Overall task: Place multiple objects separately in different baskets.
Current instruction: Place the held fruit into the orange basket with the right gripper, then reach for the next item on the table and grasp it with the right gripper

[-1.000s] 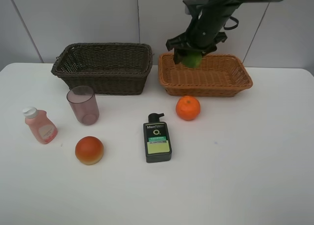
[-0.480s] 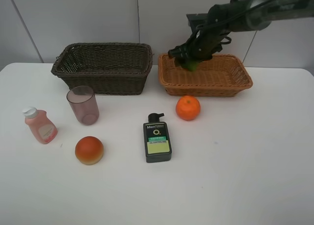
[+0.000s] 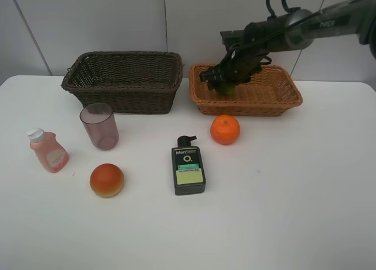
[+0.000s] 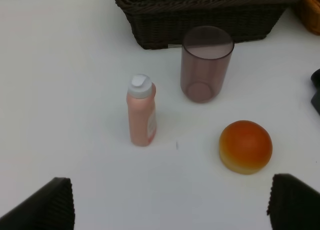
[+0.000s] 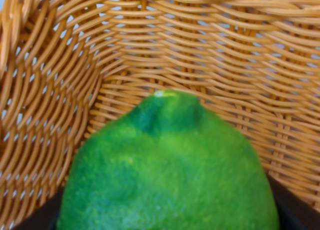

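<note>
The right gripper [image 3: 227, 80] is clamped on the lime [image 5: 170, 165], holding it low inside the tan basket [image 3: 276, 98], near that basket's left end. The left gripper [image 4: 170, 205] hangs with its jaws wide apart, empty, above the pink bottle [image 4: 141, 112], cup [image 4: 206, 64] and red-orange fruit [image 4: 245, 146] near the table's [image 3: 294, 193] left edge.

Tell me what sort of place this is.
Likely a robotics lab bench: a white table, plain grey wall panels, and a black robot arm over a tan wicker basket.

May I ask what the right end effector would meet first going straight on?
Probably the woven inside of the light basket, near its corner; the lime it grips would touch first.
</note>
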Motion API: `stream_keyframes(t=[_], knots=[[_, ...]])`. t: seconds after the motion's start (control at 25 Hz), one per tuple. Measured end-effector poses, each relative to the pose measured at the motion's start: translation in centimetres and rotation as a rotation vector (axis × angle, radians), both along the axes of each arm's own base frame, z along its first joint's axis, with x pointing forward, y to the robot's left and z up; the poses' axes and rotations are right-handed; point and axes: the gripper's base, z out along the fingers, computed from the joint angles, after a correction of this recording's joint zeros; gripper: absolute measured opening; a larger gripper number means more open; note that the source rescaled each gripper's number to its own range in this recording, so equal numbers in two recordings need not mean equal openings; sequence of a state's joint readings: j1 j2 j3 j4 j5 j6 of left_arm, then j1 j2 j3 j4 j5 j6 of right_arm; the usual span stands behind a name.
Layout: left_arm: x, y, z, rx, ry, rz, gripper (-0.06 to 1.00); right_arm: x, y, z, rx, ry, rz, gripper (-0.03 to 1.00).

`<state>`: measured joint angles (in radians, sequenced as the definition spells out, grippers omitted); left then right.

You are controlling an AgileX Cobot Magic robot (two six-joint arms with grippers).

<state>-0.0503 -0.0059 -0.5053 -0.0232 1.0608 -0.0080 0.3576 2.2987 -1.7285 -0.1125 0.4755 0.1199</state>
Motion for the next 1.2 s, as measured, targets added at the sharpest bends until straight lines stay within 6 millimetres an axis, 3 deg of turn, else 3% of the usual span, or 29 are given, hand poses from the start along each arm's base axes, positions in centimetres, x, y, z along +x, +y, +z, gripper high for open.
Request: stream_keyframes(t=[0.08,0.12,0.16,0.24,0.32,0.36,0.56,0.8,1.2], knots=[[0.0,0.0,0.0,0.000,0.000,0.000,1.00,0.0,0.0,0.0,-0.001,0.003,0.000,0.03],[0.0,0.0,0.0,0.000,0.000,0.000,1.00,-0.1,0.0,0.0,-0.004,0.008,-0.001,0.12],[0.0,0.0,0.0,0.000,0.000,0.000,1.00,-0.1,0.0,-0.1,-0.004,0.010,-0.001,0.27],[0.0,0.0,0.0,0.000,0.000,0.000,1.00,-0.1,-0.1,-0.1,-0.007,0.013,-0.001,0.69],[0.0,0.0,0.0,0.000,0.000,0.000,1.00,-0.1,-0.1,-0.1,-0.009,0.018,-0.002,0.87],[0.0,0.0,0.0,0.000,0.000,0.000,1.00,-0.2,-0.1,-0.1,-0.011,0.023,-0.002,0.92],[0.0,0.0,0.0,0.000,0.000,0.000,1.00,-0.3,-0.3,0.1,-0.040,0.035,0.005,0.97],[0.0,0.0,0.0,0.000,0.000,0.000,1.00,-1.2,-0.5,2.7,-0.059,0.064,-0.001,0.97],[0.0,0.0,0.0,0.000,0.000,0.000,1.00,-4.8,0.5,7.0,-0.196,0.183,-0.008,0.97]])
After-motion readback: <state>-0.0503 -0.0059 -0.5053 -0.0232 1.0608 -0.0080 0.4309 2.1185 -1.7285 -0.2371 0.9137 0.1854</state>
